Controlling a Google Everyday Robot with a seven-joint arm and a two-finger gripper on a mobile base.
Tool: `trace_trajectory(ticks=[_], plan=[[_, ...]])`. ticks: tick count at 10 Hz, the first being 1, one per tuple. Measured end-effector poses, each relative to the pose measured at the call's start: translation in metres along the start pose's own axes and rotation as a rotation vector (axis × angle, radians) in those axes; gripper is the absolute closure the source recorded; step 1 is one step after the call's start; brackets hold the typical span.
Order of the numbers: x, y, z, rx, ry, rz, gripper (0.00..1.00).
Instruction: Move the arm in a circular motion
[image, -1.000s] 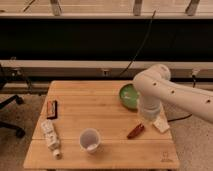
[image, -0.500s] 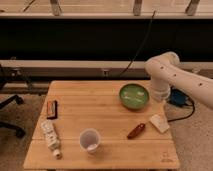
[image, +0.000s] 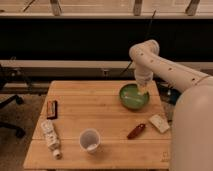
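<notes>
reaching in from the right: the large glossy cream-white arm (image: 165, 67) of thick rounded tube segments, bending at a bulbous joint near the table's far edge. hanging over the shallow round green bowl (image: 134, 96): the gripper (image: 142, 89), fingers closed, holding nothing visible. lying on the pale wooden slatted table (image: 100, 110): a translucent plastic cup (image: 90, 140), a white bottle on its side (image: 50, 137), a dark flat rectangular bar (image: 51, 109), a reddish-brown elongated item (image: 136, 131), a pale flat packet (image: 159, 123).
</notes>
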Motion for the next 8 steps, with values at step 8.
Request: trace_trajectory(ticks=[8], plan=[[-0.184,-0.051,-0.035,0.096,-0.021,-0.408,1.0]])
